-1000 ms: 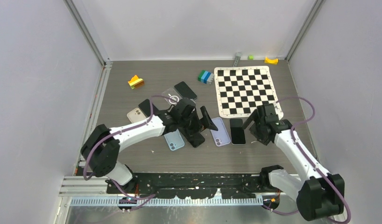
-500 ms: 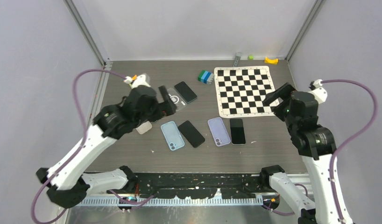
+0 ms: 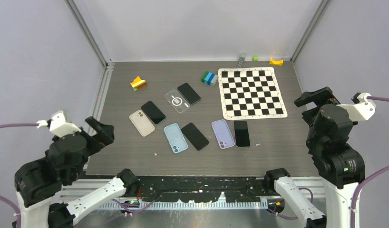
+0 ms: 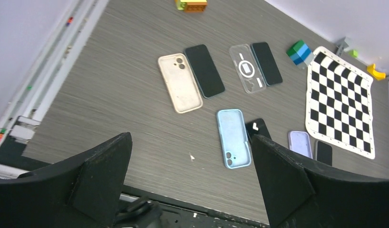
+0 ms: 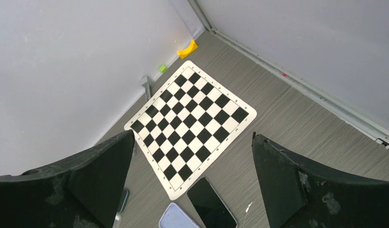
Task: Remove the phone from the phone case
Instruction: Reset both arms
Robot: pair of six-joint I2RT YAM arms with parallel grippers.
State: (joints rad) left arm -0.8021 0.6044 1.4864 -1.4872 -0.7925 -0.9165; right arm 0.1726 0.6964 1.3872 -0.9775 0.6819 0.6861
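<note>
- Left gripper (image 4: 190,152), jaws spread and empty, has withdrawn from mid-table to the near-left edge;
- right gripper (image 5: 192,147), likewise spread and empty, has risen at the near right;
- black phone (image 3: 195,136) lies bare just beside the light-blue case (image 3: 175,137), both unmoved.

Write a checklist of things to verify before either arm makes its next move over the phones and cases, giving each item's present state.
1. The left end effector is open and empty: ok.
2. The right end effector is open and empty: ok.
3. Both are held high above the table: ok.
4. The clear case is empty, with the dark phone beside it: ok.
5. The blue case, beige case and purple case are emptied: cannot tell.
</note>
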